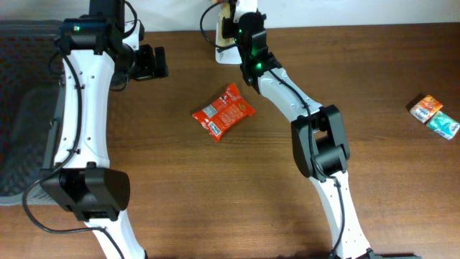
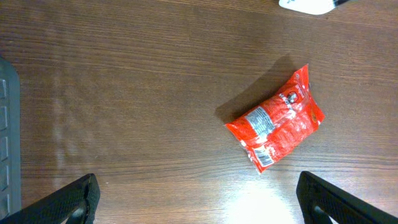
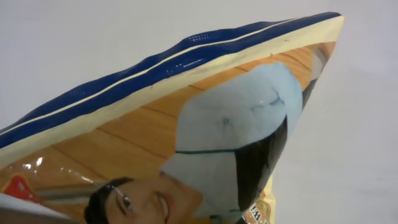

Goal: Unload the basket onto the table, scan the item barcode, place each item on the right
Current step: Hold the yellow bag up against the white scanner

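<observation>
Grey mat [image 1: 16, 108]: at the far left edge of the table, partly under my left arm; its edge also shows in the left wrist view.
Left gripper [image 1: 159, 62]: spread wide with nothing between the jaws. It hangs over bare wood near the table's far edge, and both fingers [image 2: 71, 200] show at the bottom corners of its wrist view.
Red packet [image 1: 223, 110]: flat on the table near the middle, turned at an angle, between the two arms and touched by neither. The left wrist camera looks down on it and I can see white printed patches on its face.
White device [image 1: 220, 47]: at the far edge of the table, just beside my right gripper.
Right gripper [image 1: 231, 27]: reached to the far edge and closed tight on the item. I can't see its fingers in the wrist view.
Glossy packet [image 3: 186, 143]: this is the item – it fills the right wrist view against a pale background, with a blue and cream edge and a printed face.
Small packets [image 1: 435, 115]: one orange and one teal, side by side near the right edge, well apart from both arms.
</observation>
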### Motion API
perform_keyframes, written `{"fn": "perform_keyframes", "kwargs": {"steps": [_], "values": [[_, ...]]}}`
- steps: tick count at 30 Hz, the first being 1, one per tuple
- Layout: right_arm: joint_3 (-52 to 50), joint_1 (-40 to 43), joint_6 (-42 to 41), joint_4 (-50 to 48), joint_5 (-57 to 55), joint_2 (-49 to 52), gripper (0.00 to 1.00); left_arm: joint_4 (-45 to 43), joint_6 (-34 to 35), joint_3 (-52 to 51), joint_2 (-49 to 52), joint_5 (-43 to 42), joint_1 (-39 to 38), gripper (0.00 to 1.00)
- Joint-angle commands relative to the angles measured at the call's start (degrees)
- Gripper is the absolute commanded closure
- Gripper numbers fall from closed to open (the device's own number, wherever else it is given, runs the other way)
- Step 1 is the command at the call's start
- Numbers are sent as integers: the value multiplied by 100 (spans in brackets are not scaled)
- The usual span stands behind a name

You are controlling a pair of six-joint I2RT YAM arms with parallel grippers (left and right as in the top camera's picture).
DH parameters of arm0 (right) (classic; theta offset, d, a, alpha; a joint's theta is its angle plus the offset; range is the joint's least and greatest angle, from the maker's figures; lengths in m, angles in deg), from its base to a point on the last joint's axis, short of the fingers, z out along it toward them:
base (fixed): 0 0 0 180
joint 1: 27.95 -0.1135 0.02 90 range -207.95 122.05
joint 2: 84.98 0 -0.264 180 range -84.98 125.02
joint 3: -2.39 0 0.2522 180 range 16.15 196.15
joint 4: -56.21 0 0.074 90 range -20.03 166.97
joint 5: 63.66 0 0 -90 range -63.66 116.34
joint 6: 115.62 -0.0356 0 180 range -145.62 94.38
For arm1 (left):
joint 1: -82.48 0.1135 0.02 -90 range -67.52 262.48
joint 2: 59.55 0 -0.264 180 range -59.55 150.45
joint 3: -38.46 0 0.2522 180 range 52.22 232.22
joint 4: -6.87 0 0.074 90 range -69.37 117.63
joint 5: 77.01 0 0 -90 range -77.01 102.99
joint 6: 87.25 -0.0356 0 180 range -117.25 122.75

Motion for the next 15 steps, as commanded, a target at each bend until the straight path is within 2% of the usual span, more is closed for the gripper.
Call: {"fn": "perform_keyframes", "kwargs": {"steps": [1,5,7,13,15], "values": [[149,-52,13,463,61,-243,96,-9,52,50,-48,22,42,1],[149,-111,-7,2339,57,-872,96,-9,50,50,-48,22,42,1],[149,-111,-7,2929,52,-1274,96,-9,52,50,-48,22,42,1],[149,-168,-96,2968,61,-1620,96,-9,50,50,-48,22,42,1],[146,-205,-138,2680,61,-1563,96,-7,52,50,-48,22,42,1]]}}
